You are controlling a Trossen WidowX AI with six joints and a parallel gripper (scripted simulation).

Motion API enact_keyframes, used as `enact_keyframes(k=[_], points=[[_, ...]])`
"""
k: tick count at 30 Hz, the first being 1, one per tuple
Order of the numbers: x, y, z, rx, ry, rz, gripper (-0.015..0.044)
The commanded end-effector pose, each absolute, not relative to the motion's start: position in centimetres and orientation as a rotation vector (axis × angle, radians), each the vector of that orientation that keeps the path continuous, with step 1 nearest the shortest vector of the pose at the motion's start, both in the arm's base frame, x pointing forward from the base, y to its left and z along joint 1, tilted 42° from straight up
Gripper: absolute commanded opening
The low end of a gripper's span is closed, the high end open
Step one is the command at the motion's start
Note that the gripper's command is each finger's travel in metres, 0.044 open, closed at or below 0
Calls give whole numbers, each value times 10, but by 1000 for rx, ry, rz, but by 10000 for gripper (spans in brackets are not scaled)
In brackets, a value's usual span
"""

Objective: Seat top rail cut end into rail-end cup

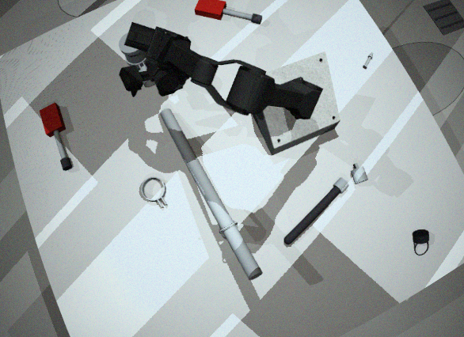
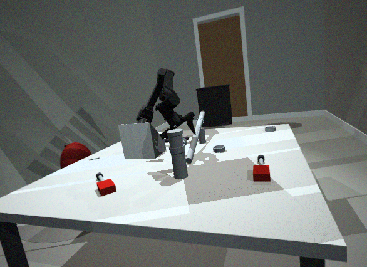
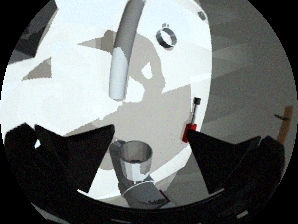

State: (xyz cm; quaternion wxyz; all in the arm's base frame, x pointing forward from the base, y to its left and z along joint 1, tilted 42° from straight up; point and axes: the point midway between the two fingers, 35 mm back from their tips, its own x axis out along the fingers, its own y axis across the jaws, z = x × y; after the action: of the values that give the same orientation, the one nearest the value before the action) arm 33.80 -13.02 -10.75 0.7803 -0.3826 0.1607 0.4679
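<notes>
Wide apart, my jaws held nothing. From above, my gripper (image 1: pixel 149 84) (image 2: pixel 179 135) (image 3: pixel 152 131) was over the table's (image 1: pixel 123 282) (image 2: pixel 219 214) upper-left part, its fingers on either side of the rail-end cup (image 3: pixel 135 167) in the wrist view. That cup faced me open-mouthed and unfilled, beside the big post (image 2: pixel 180 167) (image 3: pixel 145 192).

The fence top rail (image 1: pixel 198 175) (image 2: pixel 197 132) (image 3: pixel 120 70) slanted through the loop cap toward the table's lower edge in the top view — its upper-left end was near the cup but apart from it, unseated. My fingers were clear of the rail. The brace band (image 2: pixel 177 149) circled the post's upper half, below the post cap (image 2: pixel 175 132).

One red-ended tool (image 1: pixel 52 119) (image 2: pixel 261 173) (image 3: pixel 190 133) lay by the left table edge, another (image 1: pixel 210 8) (image 2: pixel 106 187) by the top edge — a loose ring clamp (image 1: pixel 142 191) (image 2: pixel 219 148) (image 3: pixel 159 37) lay left of the rail.
</notes>
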Motion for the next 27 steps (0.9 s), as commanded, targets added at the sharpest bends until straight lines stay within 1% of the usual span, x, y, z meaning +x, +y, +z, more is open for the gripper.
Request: enact_keyframes(k=[1,4,6,15,23,27], points=[[335,-128,-97,-830,345,1015,440],[337,-130,-98,-817,354,1006,440],[337,-129,-86,-708,420,973,440],[328,-119,-11,29,800,666,440],[306,-100,45,670,1021,300,440],[304,-98,49,724,1035,265,440]])
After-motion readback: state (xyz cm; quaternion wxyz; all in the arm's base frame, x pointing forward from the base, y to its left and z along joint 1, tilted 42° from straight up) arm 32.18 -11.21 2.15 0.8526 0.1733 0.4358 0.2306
